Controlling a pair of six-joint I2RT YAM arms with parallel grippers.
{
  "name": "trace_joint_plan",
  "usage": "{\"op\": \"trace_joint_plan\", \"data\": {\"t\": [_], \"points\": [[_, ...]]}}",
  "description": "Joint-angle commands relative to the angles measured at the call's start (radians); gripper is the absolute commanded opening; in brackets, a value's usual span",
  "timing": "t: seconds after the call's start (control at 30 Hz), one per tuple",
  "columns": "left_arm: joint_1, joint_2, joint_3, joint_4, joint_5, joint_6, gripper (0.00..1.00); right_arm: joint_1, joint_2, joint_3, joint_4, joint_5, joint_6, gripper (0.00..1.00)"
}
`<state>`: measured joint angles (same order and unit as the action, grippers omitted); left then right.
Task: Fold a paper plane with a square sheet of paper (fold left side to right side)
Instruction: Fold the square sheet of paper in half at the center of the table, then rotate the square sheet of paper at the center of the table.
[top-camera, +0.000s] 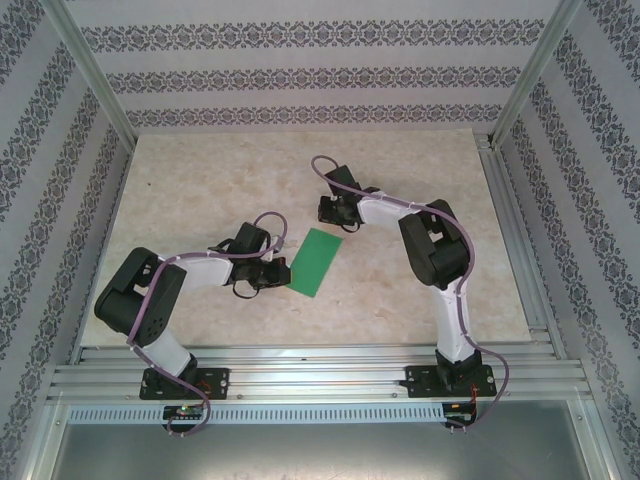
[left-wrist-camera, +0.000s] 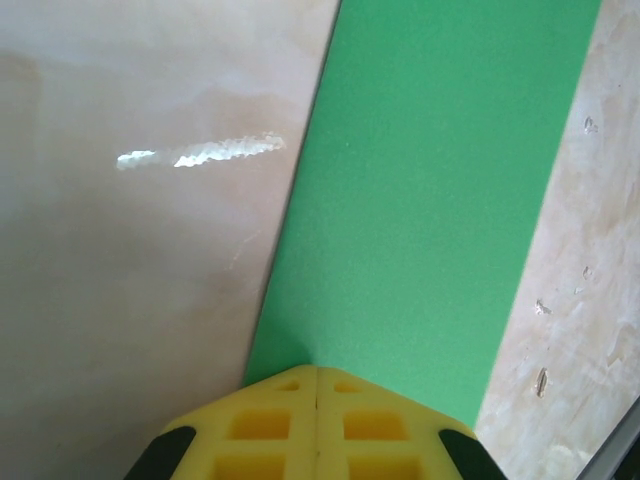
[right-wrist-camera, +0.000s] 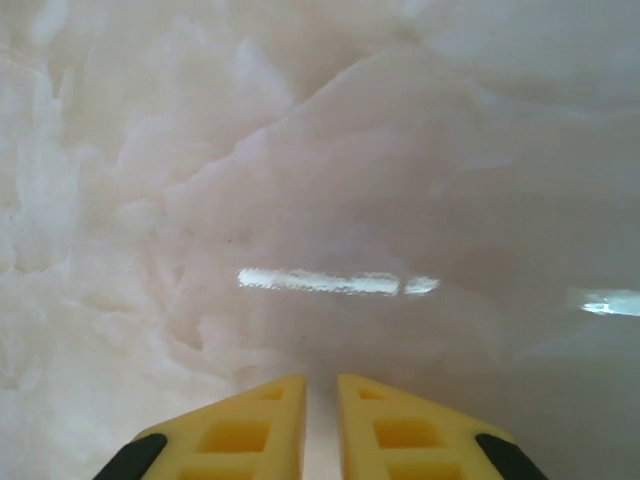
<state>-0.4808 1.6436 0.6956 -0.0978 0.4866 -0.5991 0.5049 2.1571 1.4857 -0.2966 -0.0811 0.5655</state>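
The square sheet of paper (top-camera: 314, 262) (left-wrist-camera: 430, 200) lies flat near the middle of the marble-patterned table (top-camera: 200, 190). I see it as a narrow green rectangle, angled. I read the left gripper (top-camera: 279, 272) (left-wrist-camera: 317, 369) as fully closed, with its yellow fingers (left-wrist-camera: 260, 420) meeting over the sheet's near end. I cannot tell whether they press on it. The right gripper (top-camera: 326, 209) (right-wrist-camera: 322, 378) sits near the sheet's far end. Its fingers (right-wrist-camera: 250, 425) are parted by a narrow gap, holding nothing, over bare table.

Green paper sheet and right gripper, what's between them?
Only bare beige marbled tabletop lies between the thin green paper sheet and the right gripper, per top view.
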Motion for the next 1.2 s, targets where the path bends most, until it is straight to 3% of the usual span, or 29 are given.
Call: {"op": "trace_joint_plan", "data": {"t": [0.0, 0.13, 0.23, 0.37, 0.47, 0.57, 0.77, 1.17], "points": [[-0.005, -0.034, -0.027, -0.082, -0.057, -0.008, 0.05, -0.017, -0.182, -0.068, -0.014, 0.047, -0.057, 0.25], [-0.006, -0.136, 0.015, -0.104, -0.015, -0.033, 0.18, -0.039, -0.403, -0.258, 0.022, 0.019, -0.063, 0.37], [-0.005, -0.229, 0.047, -0.119, 0.014, -0.048, 0.34, -0.057, -0.558, -0.433, 0.081, -0.039, -0.019, 0.42], [0.006, -0.327, 0.078, -0.211, -0.046, -0.033, 0.54, -0.056, -0.7, -0.65, 0.199, -0.149, 0.112, 0.45], [0.045, -0.315, 0.066, -0.231, -0.047, -0.008, 0.61, -0.029, -0.764, -0.782, 0.296, -0.184, 0.218, 0.45], [0.082, -0.251, 0.045, -0.181, 0.006, 0.003, 0.62, 0.007, -0.793, -0.865, 0.349, -0.182, 0.302, 0.45], [0.087, -0.087, 0.067, -0.105, 0.048, 0.004, 0.49, 0.067, -0.771, -0.938, 0.396, -0.183, 0.375, 0.42], [0.038, 0.009, 0.013, -0.036, 0.062, -0.025, 0.42, 0.133, -0.697, -0.93, 0.408, -0.191, 0.41, 0.41]]}}
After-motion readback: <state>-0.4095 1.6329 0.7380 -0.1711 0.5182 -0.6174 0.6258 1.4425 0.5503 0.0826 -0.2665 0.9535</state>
